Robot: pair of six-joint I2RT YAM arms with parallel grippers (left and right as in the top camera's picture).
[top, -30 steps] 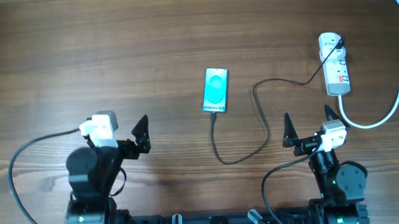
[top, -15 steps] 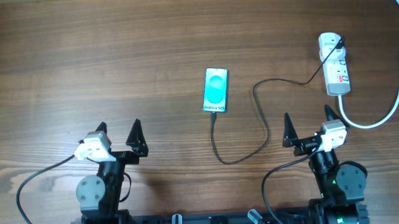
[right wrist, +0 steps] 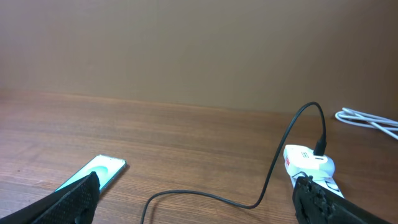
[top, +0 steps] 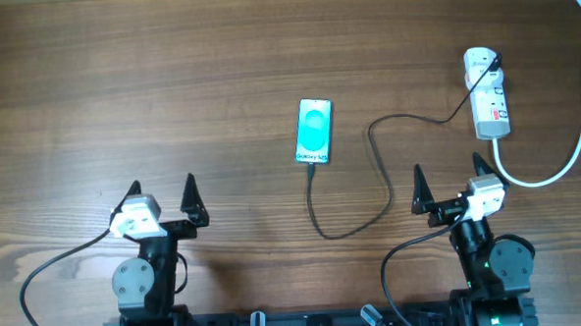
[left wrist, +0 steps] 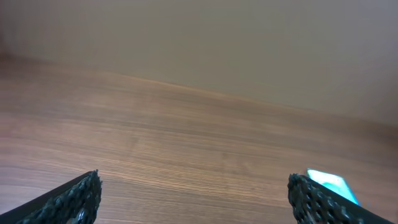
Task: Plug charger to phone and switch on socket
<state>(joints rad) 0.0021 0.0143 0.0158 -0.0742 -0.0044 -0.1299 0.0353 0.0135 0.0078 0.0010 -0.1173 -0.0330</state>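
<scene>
The phone (top: pixel 315 131) lies flat mid-table with its turquoise screen lit; the right wrist view has it at the lower left (right wrist: pixel 93 172), and the left wrist view shows a corner of it (left wrist: pixel 329 180). The thin black charger cable (top: pixel 377 164) runs from the phone's near edge, loops toward me, then rises to its black plug (top: pixel 492 64) in the white socket (top: pixel 487 95). Whether the tip sits inside the phone, I cannot tell. My left gripper (top: pixel 162 188) stands open, left of the phone and nearer the front edge. My right gripper (top: pixel 448 171) is open too, just in front of the socket (right wrist: pixel 308 160).
A thick white cord (top: pixel 556 176) curves from the socket's near end up the right table edge and shows again at the far right (right wrist: pixel 370 118). The cable's loop (right wrist: pixel 205 196) lies on the bare wood between the phone and my right gripper (right wrist: pixel 74 199). Both arm bases sit at the front edge.
My left arm has swung from facing right to facing straight ahead, and its gripper has drawn back to the left. The right arm, phone, cable and socket have not moved.
</scene>
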